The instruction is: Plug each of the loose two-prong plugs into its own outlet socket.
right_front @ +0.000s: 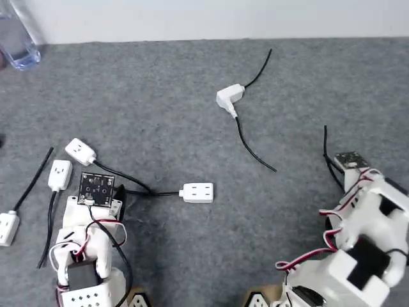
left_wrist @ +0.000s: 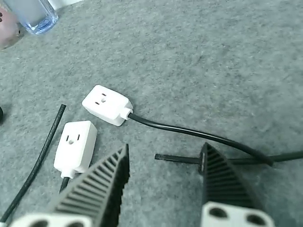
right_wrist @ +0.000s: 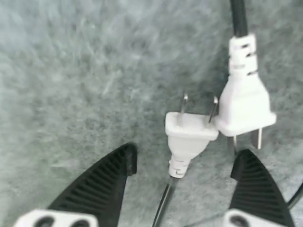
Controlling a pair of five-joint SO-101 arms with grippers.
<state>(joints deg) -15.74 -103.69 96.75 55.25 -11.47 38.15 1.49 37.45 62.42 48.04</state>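
Note:
Two white two-prong plugs lie side by side on the grey carpet, a smaller one (right_wrist: pixel 190 134) and a larger one (right_wrist: pixel 244 103) on a black cord, prongs pointing opposite ways. My right gripper (right_wrist: pixel 188 153) hangs open just over them, with the smaller plug between its black fingers (right_wrist: pixel 102 182). My left gripper (left_wrist: pixel 164 149) is open above bare carpet near two white outlet sockets (left_wrist: pixel 106 104) (left_wrist: pixel 75 144). From above, those sockets (right_front: pixel 80 151) (right_front: pixel 59 174) sit ahead of the left arm (right_front: pixel 89 243). A multi-slot socket (right_front: pixel 197 192) lies mid-table.
Another white socket (right_front: pixel 7 228) lies at the left edge. A white angled connector (right_front: pixel 230 97) on a black cord lies far centre. A clear bottle (right_front: pixel 16 45) stands at the far left corner. Black cables (left_wrist: pixel 199 135) cross the carpet by the left gripper.

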